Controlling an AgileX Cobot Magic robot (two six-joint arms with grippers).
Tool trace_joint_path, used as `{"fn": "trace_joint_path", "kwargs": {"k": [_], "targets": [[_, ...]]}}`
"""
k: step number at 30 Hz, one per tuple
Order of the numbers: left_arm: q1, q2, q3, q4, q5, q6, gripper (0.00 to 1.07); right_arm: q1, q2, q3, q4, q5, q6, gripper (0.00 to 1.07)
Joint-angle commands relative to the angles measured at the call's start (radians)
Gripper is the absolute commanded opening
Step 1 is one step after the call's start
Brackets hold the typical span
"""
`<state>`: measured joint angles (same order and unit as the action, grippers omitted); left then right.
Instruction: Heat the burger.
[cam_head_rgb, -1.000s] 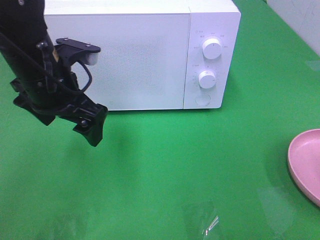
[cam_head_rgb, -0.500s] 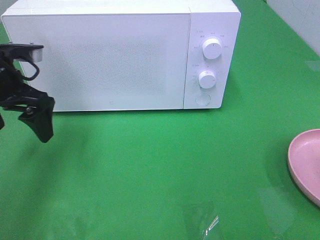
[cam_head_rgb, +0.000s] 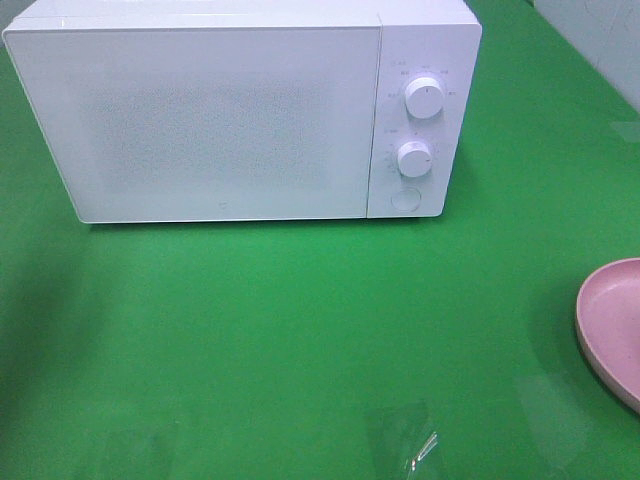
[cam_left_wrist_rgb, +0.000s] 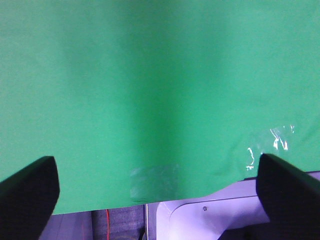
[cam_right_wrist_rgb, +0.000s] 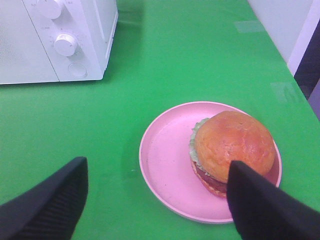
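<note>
The burger (cam_right_wrist_rgb: 232, 142), a golden-brown bun with green lettuce and a dark patty, sits on the right side of a pink plate (cam_right_wrist_rgb: 165, 155) in the right wrist view. My right gripper (cam_right_wrist_rgb: 157, 165) hovers open over the near side of that plate with nothing between its fingers; one dark fingertip (cam_right_wrist_rgb: 255, 200) overlaps the burger's edge in the picture. The white microwave (cam_head_rgb: 230, 120) stands at the back with its door closed. Only the plate's rim (cam_head_rgb: 610, 320) shows in the high view. My left gripper (cam_left_wrist_rgb: 155, 165) is wide open over bare green cloth, holding nothing.
Two white knobs (cam_head_rgb: 424, 98) and a round button (cam_head_rgb: 404, 200) sit on the microwave's right panel. A shiny tape patch (cam_head_rgb: 405, 440) lies on the green cloth near the front. The cloth's front edge (cam_left_wrist_rgb: 200, 192) shows in the left wrist view.
The left arm, in front of the microwave's left side a second ago, has withdrawn to the left and is now out of the high view. The microwave and plate have not moved.
</note>
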<state>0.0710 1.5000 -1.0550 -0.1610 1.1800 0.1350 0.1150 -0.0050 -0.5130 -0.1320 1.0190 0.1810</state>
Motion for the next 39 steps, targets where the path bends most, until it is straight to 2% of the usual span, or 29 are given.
{"fn": "trace_joint_path", "kwargs": {"k": [1,3,5,7,8,11,16,17,18,19,21,22,25,26,27,28,39], "targets": [[0.018,-0.071,0.048,-0.008,-0.026,-0.006,1.0,-0.004,-0.024,0.0,-0.002,-0.01,-0.004,0.75],[0.02,-0.104,0.067,-0.002,-0.032,-0.006,1.0,-0.004,-0.024,0.0,-0.002,-0.01,-0.004,0.75],[0.02,-0.243,0.127,0.031,-0.052,-0.005,1.0,-0.004,-0.024,0.0,-0.002,-0.01,-0.003,0.75],[0.02,-0.299,0.15,0.046,-0.052,-0.006,1.0,-0.004,-0.024,0.0,-0.002,-0.01,-0.003,0.75],[0.02,-0.299,0.15,0.046,-0.052,-0.006,1.0,-0.004,-0.024,0.0,-0.002,-0.01,-0.003,0.75],[0.02,-0.453,0.201,0.053,-0.07,-0.003,1.0,-0.004,-0.024,0.0,-0.002,-0.01,-0.003,0.75],[0.02,-0.605,0.267,0.069,-0.093,-0.002,1.0,-0.004,-0.024,0.0,-0.002,-0.01,-0.003,0.75],[0.02,-0.669,0.305,0.085,-0.111,-0.002,1.0,-0.004,-0.024,0.0,-0.002,-0.01,-0.003,0.75],[0.02,-0.669,0.305,0.085,-0.111,-0.002,1.0,-0.004,-0.024,0.0,-0.002,-0.01,-0.003,0.75],[0.02,-0.749,0.349,0.106,-0.113,-0.003,1.0,-0.004,-0.024,0.0,-0.002,-0.01,-0.003,0.75],[0.02,-0.788,0.367,0.117,-0.118,-0.003,1.0,-0.004,-0.024,0.0,-0.002,-0.01,-0.003,0.75],[0.02,-0.865,0.412,0.143,-0.13,-0.003,1.0,-0.004,-0.024,0.0,-0.002,-0.01,-0.004,0.75],[0.02,-0.932,0.456,0.161,-0.136,-0.003,1.0,-0.004,-0.024,0.0,-0.002,-0.01,-0.004,0.75],[0.02,-0.993,0.508,0.171,-0.136,-0.003,1.0,-0.004,-0.024,0.0,-0.002,-0.01,-0.004,0.75],[0.02,-0.993,0.508,0.171,-0.136,-0.003,1.0,-0.004,-0.024,0.0,-0.002,-0.01,-0.004,0.75],[0.02,-1.061,0.553,0.171,-0.146,-0.004,1.0,-0.004,-0.024,0.0,-0.002,-0.01,-0.004,0.75],[0.02,-1.356,0.555,0.153,-0.141,-0.024,1.0,-0.004,-0.024,0.0,-0.002,-0.01,-0.004,0.75]]}}
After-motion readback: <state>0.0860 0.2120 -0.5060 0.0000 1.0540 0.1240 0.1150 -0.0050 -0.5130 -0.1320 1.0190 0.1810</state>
